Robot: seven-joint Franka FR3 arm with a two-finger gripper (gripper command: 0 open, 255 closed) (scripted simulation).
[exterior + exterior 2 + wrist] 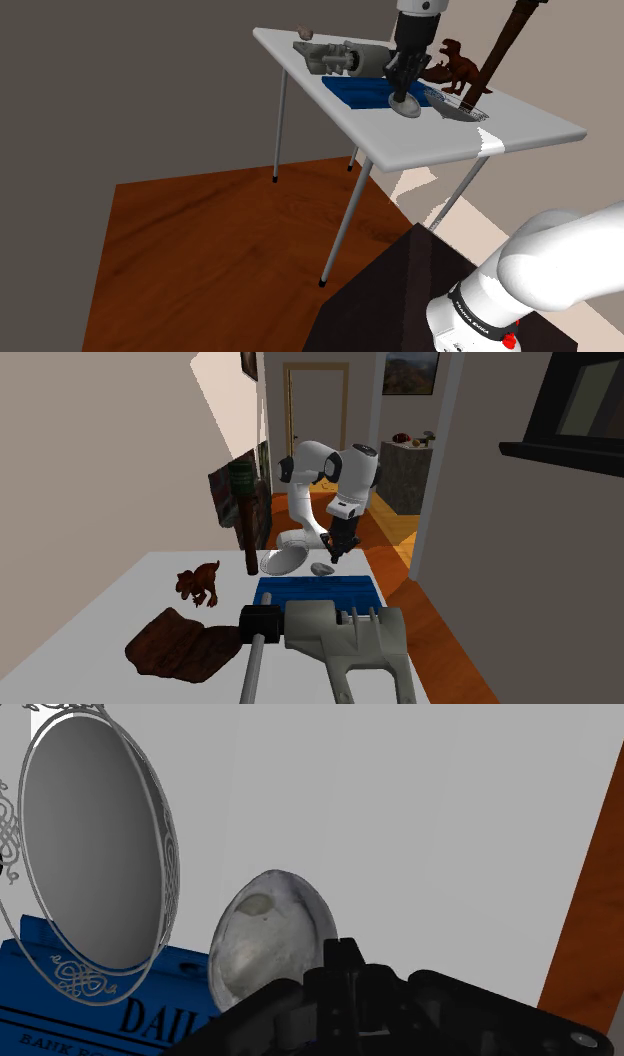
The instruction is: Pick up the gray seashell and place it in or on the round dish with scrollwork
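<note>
The grey egg-shaped seashell (407, 104) lies on the white table (420, 140), right beside the corner of a blue printed paper (362, 92). My black gripper (400, 88) hangs straight down just over the shell. In the second exterior view the gripper (336, 555) is right above and beside the shell (323, 568). The round dish with scrollwork (462, 108) rests close beside the shell, tilted up on the paper's edge. In the wrist view the shell (270, 939) is partly covered by the gripper (345, 966), with the dish (95, 854) next to it.
A grey power tool (340, 58), a brown dinosaur (458, 60), a dark brown club (505, 45) and a small lump (304, 33) share the table. A brown crumpled piece (185, 642) lies near the tool (330, 637). The table edge and wood floor (595, 904) are close by.
</note>
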